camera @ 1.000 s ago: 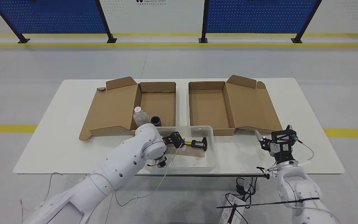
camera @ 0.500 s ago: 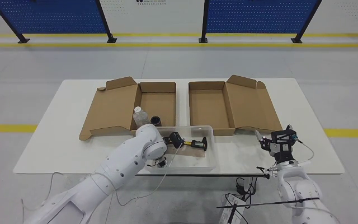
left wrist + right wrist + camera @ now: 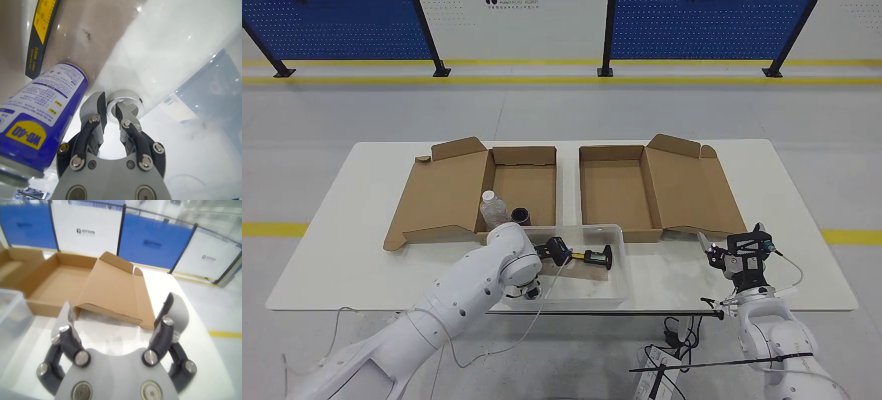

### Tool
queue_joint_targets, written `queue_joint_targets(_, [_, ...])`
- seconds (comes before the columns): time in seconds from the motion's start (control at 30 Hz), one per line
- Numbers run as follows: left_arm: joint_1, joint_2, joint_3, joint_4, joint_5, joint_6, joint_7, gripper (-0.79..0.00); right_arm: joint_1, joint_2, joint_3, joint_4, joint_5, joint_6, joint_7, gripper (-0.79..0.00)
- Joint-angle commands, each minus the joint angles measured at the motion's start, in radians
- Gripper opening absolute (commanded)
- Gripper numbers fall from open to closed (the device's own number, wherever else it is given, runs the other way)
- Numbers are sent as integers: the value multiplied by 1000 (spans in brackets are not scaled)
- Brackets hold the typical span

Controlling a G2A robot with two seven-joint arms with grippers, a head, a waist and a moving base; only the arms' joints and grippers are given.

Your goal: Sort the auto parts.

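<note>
In the left wrist view my left gripper (image 3: pixel 109 106) is closing on the rim of a silver metal ring (image 3: pixel 130 96), one finger inside its hole and one outside. The ring rests on the floor of the clear plastic bin (image 3: pixel 614 292) at the table's front middle. A blue spray can (image 3: pixel 43 111) lies right beside the gripper, and a black and yellow caliper (image 3: pixel 43 37) lies beyond it. From above, the caliper (image 3: pixel 587 257) shows in the bin beside the left arm's wrist. My right gripper (image 3: pixel 119 308) stands open and empty over the table's front right (image 3: pixel 732 247).
Two open cardboard boxes lie behind the bin. The left box (image 3: pixel 527 180) holds a clear bottle (image 3: pixel 492 208) and a dark cylinder (image 3: pixel 520 215). The right box (image 3: pixel 617 195) has its lid flap (image 3: pixel 117 291) folded out towards my right gripper.
</note>
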State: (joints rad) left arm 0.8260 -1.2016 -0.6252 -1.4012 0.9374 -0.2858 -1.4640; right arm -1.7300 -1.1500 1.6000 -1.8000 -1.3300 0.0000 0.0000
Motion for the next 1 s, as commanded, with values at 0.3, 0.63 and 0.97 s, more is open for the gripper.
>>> queue_joint_targets(0.3, [7, -1, -3, -7, 14, 6, 5, -785, 0, 0, 0, 0, 0, 0, 0, 0])
queue_joint_targets(0.63, [28, 15, -52, -96, 11, 25, -11, -785, 0, 0, 0, 0, 0, 0, 0, 0])
queue_joint_targets(0.97, [46, 32, -110, -222, 15, 43, -16, -785, 0, 0, 0, 0, 0, 0, 0, 0])
